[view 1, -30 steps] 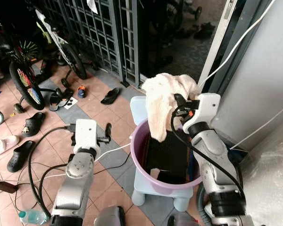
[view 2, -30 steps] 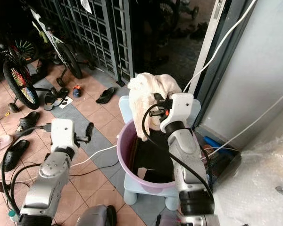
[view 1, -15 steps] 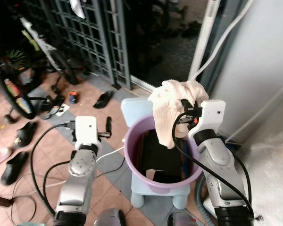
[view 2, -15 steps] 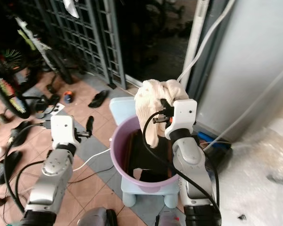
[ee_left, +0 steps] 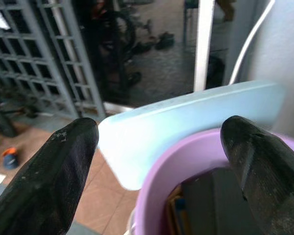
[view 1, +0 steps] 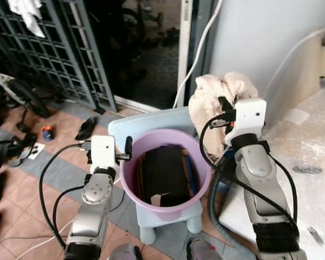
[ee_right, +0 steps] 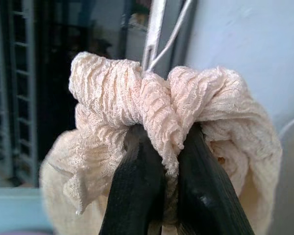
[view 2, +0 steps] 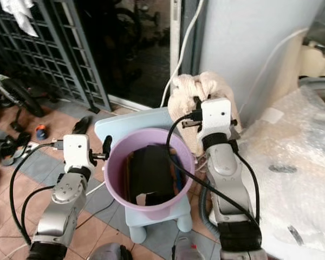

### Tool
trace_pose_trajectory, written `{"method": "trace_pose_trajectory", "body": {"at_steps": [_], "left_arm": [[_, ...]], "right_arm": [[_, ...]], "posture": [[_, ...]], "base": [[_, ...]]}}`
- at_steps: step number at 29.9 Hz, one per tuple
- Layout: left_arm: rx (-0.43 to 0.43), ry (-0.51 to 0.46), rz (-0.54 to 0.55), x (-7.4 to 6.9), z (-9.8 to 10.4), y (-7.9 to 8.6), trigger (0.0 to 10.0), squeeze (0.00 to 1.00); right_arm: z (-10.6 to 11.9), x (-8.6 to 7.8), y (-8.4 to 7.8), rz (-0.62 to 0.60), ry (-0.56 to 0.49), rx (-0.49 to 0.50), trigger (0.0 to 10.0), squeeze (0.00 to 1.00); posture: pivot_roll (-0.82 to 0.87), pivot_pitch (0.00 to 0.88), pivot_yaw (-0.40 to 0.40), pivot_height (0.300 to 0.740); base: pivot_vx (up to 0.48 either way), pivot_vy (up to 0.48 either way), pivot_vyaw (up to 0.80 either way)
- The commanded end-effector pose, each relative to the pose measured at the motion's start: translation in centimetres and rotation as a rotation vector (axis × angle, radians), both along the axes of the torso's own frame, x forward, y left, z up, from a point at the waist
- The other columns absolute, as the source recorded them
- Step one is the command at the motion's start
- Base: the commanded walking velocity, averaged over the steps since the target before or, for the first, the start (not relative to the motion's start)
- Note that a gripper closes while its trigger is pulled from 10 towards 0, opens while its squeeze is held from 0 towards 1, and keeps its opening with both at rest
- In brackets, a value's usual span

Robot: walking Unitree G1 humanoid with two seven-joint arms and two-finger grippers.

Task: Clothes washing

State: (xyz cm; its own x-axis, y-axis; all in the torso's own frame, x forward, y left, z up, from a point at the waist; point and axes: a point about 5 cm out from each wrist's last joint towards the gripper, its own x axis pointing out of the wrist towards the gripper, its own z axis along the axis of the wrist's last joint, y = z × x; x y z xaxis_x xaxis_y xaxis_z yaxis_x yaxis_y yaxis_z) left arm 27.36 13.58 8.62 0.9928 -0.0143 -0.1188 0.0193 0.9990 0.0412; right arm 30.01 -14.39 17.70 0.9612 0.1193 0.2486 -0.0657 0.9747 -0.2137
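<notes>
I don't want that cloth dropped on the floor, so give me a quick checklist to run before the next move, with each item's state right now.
1. Right gripper clamped on the cream cloth: ok, both black fingers pinch a bunched fold.
2. Cloth lifted out of the purple bucket: ok, it hangs to the bucket's right, by the rim.
3. Bucket seated on the light blue stool: ok, upright.
4. Left gripper free: ok, fingers open, at the bucket's left rim.
5. Dark clothes left in the bucket: ok, still inside.
6. Washing machine open and ready: cannot tell.
</notes>
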Motion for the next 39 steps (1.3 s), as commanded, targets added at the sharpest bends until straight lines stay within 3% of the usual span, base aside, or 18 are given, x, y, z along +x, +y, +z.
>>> {"method": "trace_pose_trajectory", "body": {"at_steps": [1,16,20,27,28,31,36,39], "left_arm": [[-0.003,-0.001,0.01,0.2,-0.1,0.0,10.0,0.0],[-0.031,-0.014,0.037,0.8,0.0,-0.2,10.0,0.0],[-0.037,-0.017,0.037,0.9,-0.1,-0.5,10.0,0.0],[-0.051,-0.035,0.032,1.0,0.1,-0.6,10.0,0.0],[-0.05,-0.041,0.038,1.1,0.4,-0.4,10.0,0.0],[-0.053,-0.072,0.041,1.4,1.3,0.1,10.0,0.0],[-0.057,-0.063,0.088,0.9,1.0,1.4,10.0,0.0],[-0.07,-0.048,0.094,0.6,0.6,1.3,10.0,0.0]], "right_arm": [[0.7,0.3,-0.1,-0.021,-0.038,-0.004,10.0,0.0],[2.8,1.5,-1.6,-0.125,-0.131,-0.042,10.0,0.0],[4.3,2.4,-2.8,-0.162,-0.182,-0.085,10.0,0.0],[4.4,3.1,-3.9,-0.169,-0.162,-0.079,10.0,0.0],[3.9,3.3,-4.0,-0.164,-0.12,-0.043,10.0,0.0],[3.4,3.5,-3.4,-0.125,-0.076,0.041,10.0,0.0],[2.6,3.0,-1.0,-0.005,-0.066,-0.019,10.0,0.0],[2.7,2.7,-0.5,0.042,-0.083,-0.027,10.0,0.0]], "posture": [[-0.08,0.0,0.092,0.74],[-0.1,0.0,0.09,0.74],[-0.11,0.0,0.092,0.74],[-0.11,0.0,0.091,0.74],[-0.09,0.0,0.084,0.74],[-0.07,0.0,0.074,0.74],[-0.06,0.0,0.073,0.74],[-0.06,0.0,0.076,0.74]], "base": [[0.0,-0.307,-0.8],[0.0,-0.329,-0.8],[0.0,-0.248,-0.8],[0.0,0.0,-0.44],[0.0,0.0,0.0],[0.0,0.0,0.0],[0.0,0.0,0.0],[0.0,0.0,0.38]]}}
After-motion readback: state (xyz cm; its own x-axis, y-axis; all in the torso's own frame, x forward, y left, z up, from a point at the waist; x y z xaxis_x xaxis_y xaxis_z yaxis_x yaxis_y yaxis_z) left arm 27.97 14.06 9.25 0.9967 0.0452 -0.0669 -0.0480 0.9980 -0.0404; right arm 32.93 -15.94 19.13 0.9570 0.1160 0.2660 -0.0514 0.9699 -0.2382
